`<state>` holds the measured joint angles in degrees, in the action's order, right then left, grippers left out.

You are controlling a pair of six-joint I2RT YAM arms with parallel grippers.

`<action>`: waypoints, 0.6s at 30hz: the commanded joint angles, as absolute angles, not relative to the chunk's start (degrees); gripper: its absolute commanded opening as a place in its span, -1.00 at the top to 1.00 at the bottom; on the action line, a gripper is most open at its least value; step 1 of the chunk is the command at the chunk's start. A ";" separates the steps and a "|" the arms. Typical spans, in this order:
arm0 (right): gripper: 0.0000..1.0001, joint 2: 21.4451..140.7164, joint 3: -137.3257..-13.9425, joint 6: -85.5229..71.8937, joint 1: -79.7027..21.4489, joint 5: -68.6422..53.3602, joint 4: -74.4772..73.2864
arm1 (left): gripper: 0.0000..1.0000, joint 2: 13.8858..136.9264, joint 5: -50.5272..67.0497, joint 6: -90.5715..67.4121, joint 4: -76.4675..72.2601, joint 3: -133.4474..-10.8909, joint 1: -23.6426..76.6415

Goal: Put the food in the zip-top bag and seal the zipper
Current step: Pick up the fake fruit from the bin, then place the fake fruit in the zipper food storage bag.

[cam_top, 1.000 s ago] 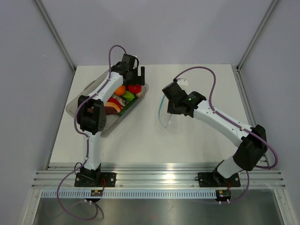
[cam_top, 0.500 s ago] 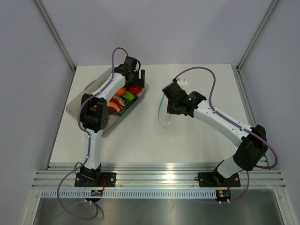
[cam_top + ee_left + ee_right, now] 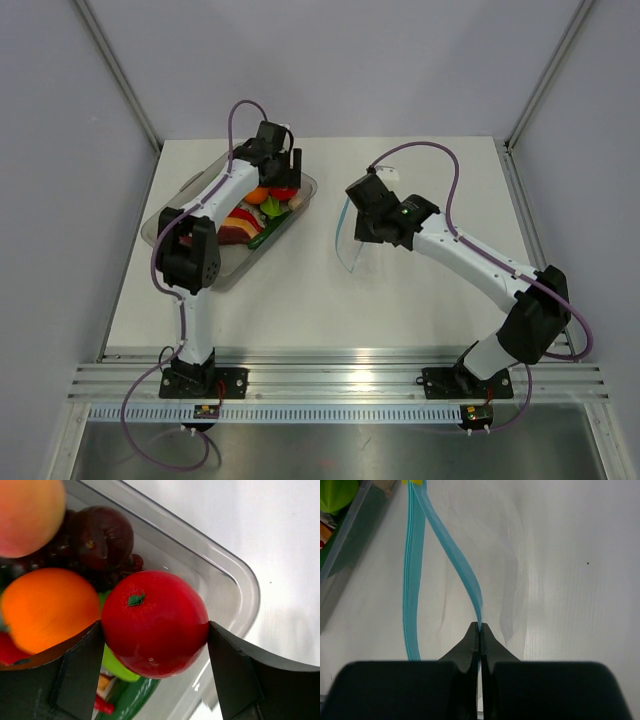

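Left gripper [image 3: 155,630] pinches the red toy apple [image 3: 155,622] in the clear tub's [image 3: 235,575] far corner; smooth and round, it may squirt free. Right gripper [image 3: 480,630], clamped on one zipper [image 3: 460,565] lip, holds the zip-top bag [image 3: 520,570] narrowly agape just right of the tub, so the apple could miss.

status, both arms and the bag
Left gripper gripping red fruit in tub. Right gripper shut on zipper, bag mouth open. Nothing between tub and bag.
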<state>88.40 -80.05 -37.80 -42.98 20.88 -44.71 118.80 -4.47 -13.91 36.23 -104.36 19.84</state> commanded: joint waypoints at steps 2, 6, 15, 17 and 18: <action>1.00 91.48 -85.32 -34.98 -43.42 19.87 -42.01 | -0.15 109.43 -6.24 -13.45 34.18 -102.66 19.69; 1.00 97.01 -88.67 -34.10 -43.42 15.57 -39.21 | -0.13 106.00 -4.22 -12.92 36.03 -101.52 19.69; 1.00 106.86 -98.87 -33.93 -43.42 11.43 -38.50 | -0.07 94.14 4.83 -12.04 38.41 -94.66 19.77; 1.00 108.28 -101.68 -33.84 -43.42 10.55 -39.02 | -0.07 92.21 5.88 -12.13 39.28 -93.61 19.77; 1.00 109.93 -103.26 -34.01 -43.42 9.94 -39.11 | -0.08 91.68 6.50 -12.30 39.64 -93.43 19.69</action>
<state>108.03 -97.86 -34.63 -42.98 12.27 -40.27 95.64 2.55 -13.23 39.38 -94.21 19.84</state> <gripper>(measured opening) 0.011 0.772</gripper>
